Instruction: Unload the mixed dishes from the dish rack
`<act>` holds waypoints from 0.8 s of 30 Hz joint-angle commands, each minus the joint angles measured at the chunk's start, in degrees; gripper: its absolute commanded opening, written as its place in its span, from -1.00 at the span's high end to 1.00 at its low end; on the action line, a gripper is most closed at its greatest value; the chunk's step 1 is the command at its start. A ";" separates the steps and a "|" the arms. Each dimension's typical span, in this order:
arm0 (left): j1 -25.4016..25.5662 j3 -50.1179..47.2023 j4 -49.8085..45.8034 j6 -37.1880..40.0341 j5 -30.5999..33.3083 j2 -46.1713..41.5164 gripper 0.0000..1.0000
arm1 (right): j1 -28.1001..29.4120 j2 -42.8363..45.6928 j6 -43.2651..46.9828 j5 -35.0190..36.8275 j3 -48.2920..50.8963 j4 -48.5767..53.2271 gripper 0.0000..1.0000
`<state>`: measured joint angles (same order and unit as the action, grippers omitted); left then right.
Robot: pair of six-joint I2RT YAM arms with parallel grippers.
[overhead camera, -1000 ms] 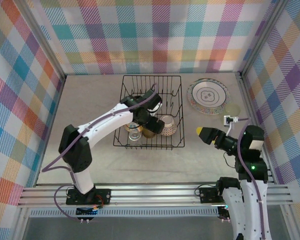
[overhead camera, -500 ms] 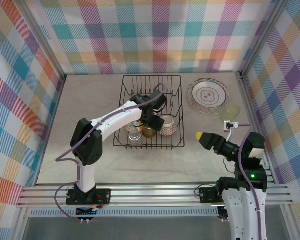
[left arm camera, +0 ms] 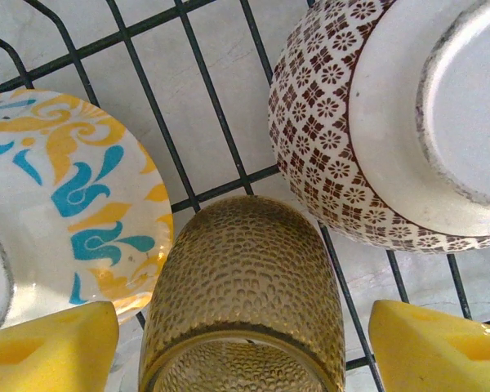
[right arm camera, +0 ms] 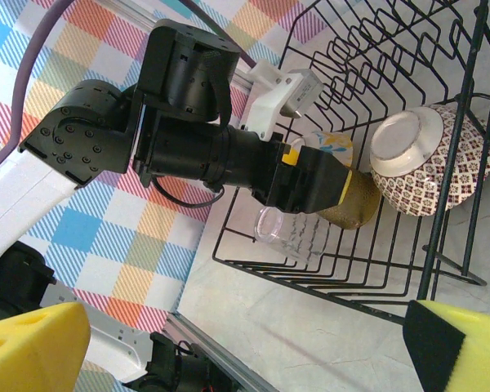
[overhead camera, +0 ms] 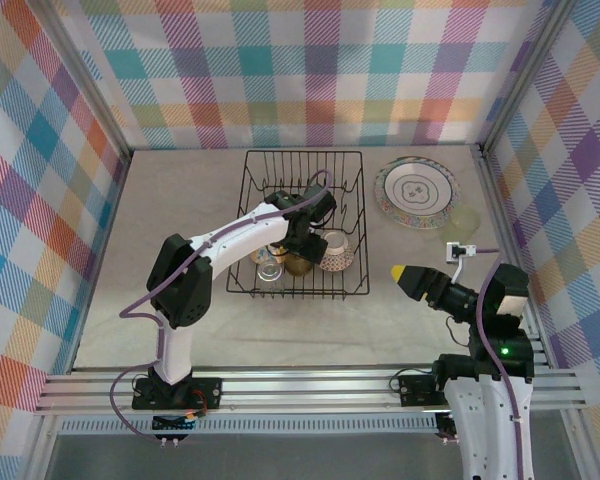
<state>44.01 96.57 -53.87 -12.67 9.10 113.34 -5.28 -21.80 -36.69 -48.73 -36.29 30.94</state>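
The black wire dish rack [overhead camera: 302,170] stands mid-table. At its near end lie a clear cup [overhead camera: 269,268], an amber cup [overhead camera: 299,265] and a brown-patterned bowl [overhead camera: 335,252]. My left gripper [overhead camera: 300,250] reaches down into the rack. In the left wrist view its yellow fingers [left arm camera: 49,347] stand open on either side of the amber cup [left arm camera: 245,286], with small gaps to the glass. A blue-and-yellow bowl [left arm camera: 57,204] lies to the left, the brown bowl [left arm camera: 392,122] to the right. My right gripper [overhead camera: 410,278] hovers open and empty right of the rack.
A cream plate with a dark line pattern [overhead camera: 415,192] and a pale-green cup [overhead camera: 467,220] sit on the table at the far right. The rack's upright dividers [right arm camera: 376,49] rise behind the dishes. Checked walls close in three sides.
My left gripper has shifted over the amber cup and lowered around it, its jaws narrowing. The right arm drew back slightly, then held still.
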 commanded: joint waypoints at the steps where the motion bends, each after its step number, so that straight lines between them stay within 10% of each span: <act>1: 0.41 0.29 -0.77 -1.64 0.25 0.66 -0.58 | 0.24 0.26 0.18 -1.45 0.60 -0.62 -0.98; 24: 0.31 -2.71 0.56 -3.67 1.40 -0.15 -0.27 | 0.23 1.36 -1.67 -2.25 2.73 -2.01 -0.97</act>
<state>44.07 94.41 -53.45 -15.68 9.76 113.49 -5.28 -21.10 -37.36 -49.17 -34.37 30.85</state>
